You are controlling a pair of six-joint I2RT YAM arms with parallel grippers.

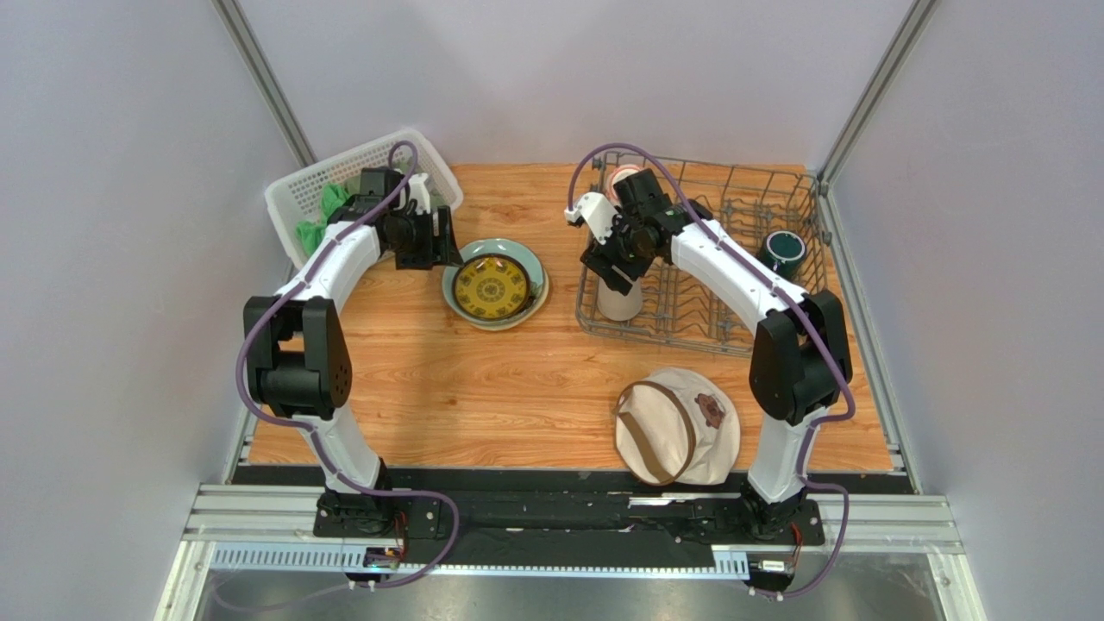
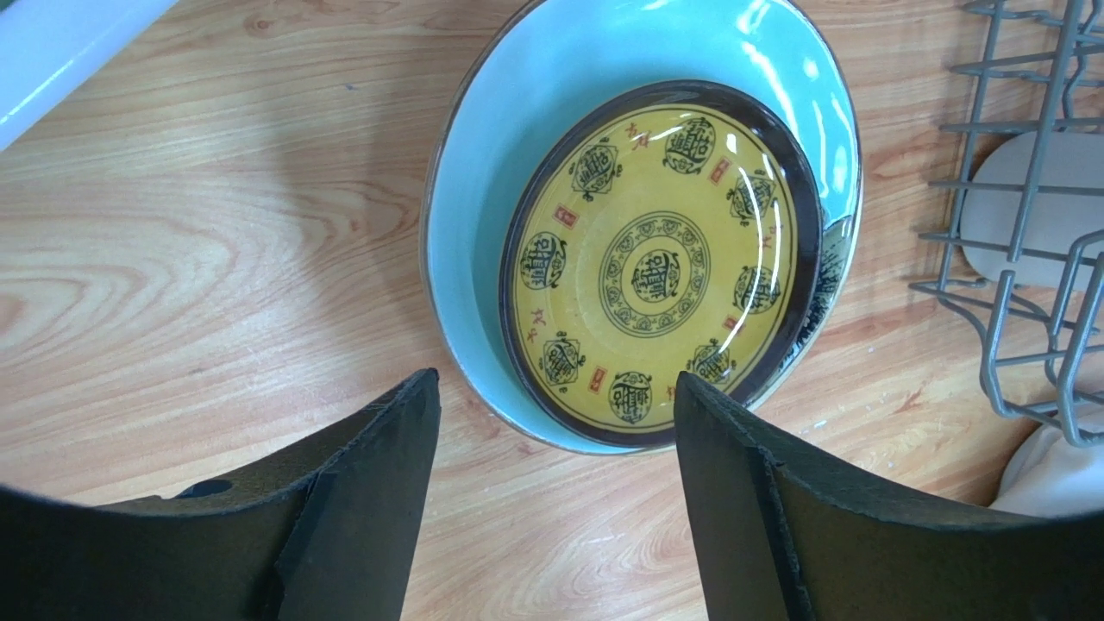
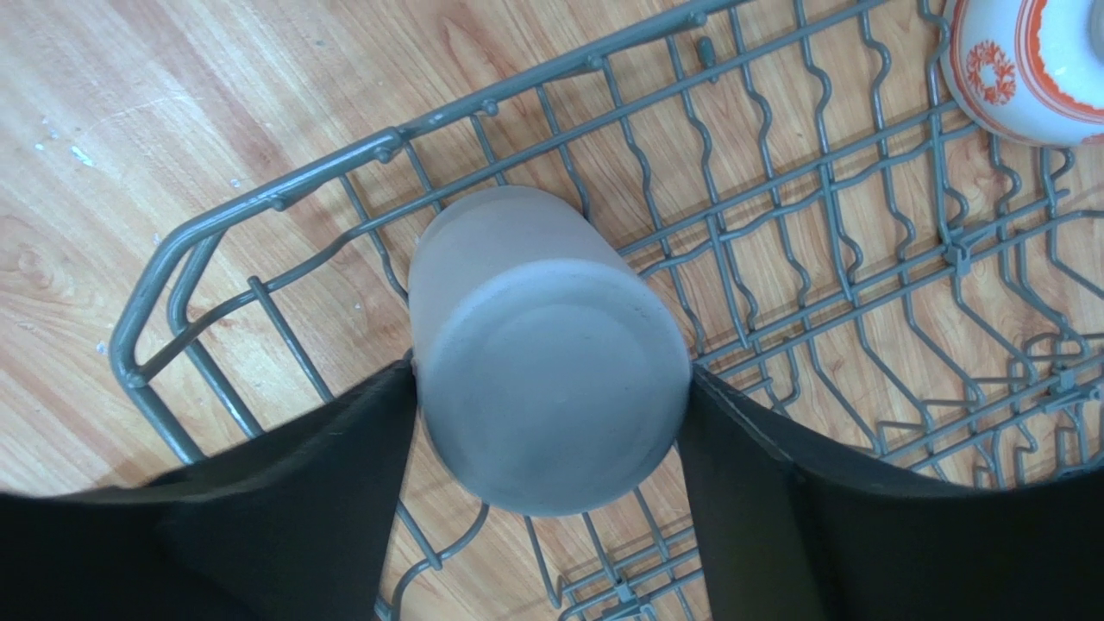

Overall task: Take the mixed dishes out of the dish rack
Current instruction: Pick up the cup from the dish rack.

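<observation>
One beige tumbler, in dish rack's corner, clasped by right gripper for removal; left gripper wide, empty.

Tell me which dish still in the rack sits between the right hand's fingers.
The upturned beige tumbler in the dark grey wire dish rack's corner; the dark green mug and red-and-white patterned bowl sit farther away.

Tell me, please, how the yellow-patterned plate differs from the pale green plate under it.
The yellow-patterned plate is smaller than the pale green plate. The yellow-patterned plate bears dark medallions and a dark rim; the pale green plate is blue-green. The yellow-patterned plate lies inside the pale green plate, which sits on the table. Both are round and glossy.
</observation>
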